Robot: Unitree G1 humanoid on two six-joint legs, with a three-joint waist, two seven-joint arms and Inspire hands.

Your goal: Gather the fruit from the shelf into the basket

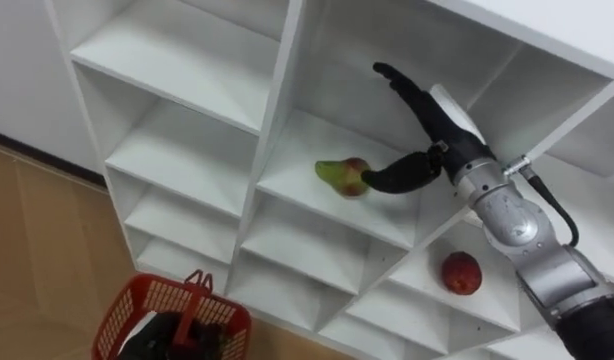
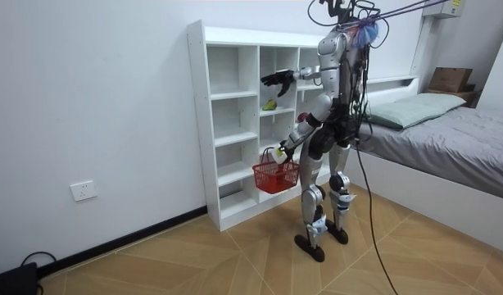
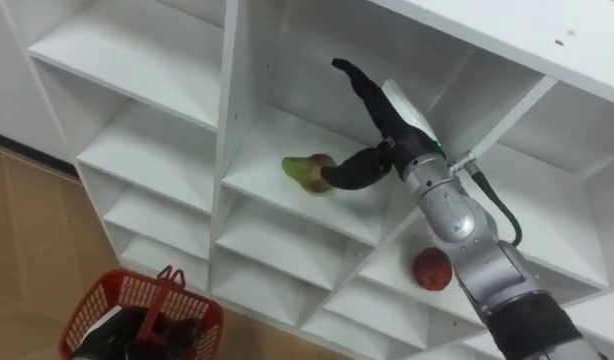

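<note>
The right hand [image 1: 442,128] reaches into a middle compartment of the white closet [image 1: 187,55]. It is open: the fingers are stretched up toward the back wall and the thumb is curved down and forward. The thumb's tip is just beside a green-and-red fruit [image 1: 342,177] lying on that compartment's shelf, and whether they touch cannot be told. The way between the two is open. A slanted divider closes the compartment on the robot's right.

One compartment lower and further right lies a red fruit [image 1: 462,272], alone on its shelf and well apart from the hand. That makes two fruits in the closet.

The left hand [image 2: 281,150] hangs low in front of the closet and carries one red basket [image 1: 137,300] by its handle, above the wooden floor [image 1: 37,250].

The robot stands upright facing the closet. A bed [image 2: 448,131] is behind it, and a wall socket [image 2: 84,191] is at the room view's left.
</note>
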